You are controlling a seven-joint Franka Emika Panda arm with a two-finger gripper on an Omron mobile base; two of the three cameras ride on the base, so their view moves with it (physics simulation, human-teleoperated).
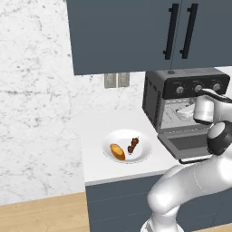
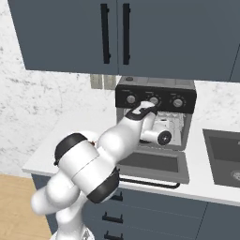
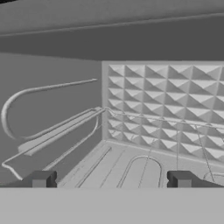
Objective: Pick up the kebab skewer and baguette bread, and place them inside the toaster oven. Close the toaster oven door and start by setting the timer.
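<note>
Gripper jaws stand wide and empty in our hand view, facing the toaster oven interior. From the left base, we note skewer and baguette side by side on a plate, well left of the hand. From the right base, the oven door lies open.

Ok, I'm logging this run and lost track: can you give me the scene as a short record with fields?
toaster oven: on the counter, interior open
toaster oven door: dropped flat
hand: open, empty, facing the oven's interior
kebab skewer: on the white plate
baguette bread: on the plate, beside the skewer
loaded so far: nothing
</note>
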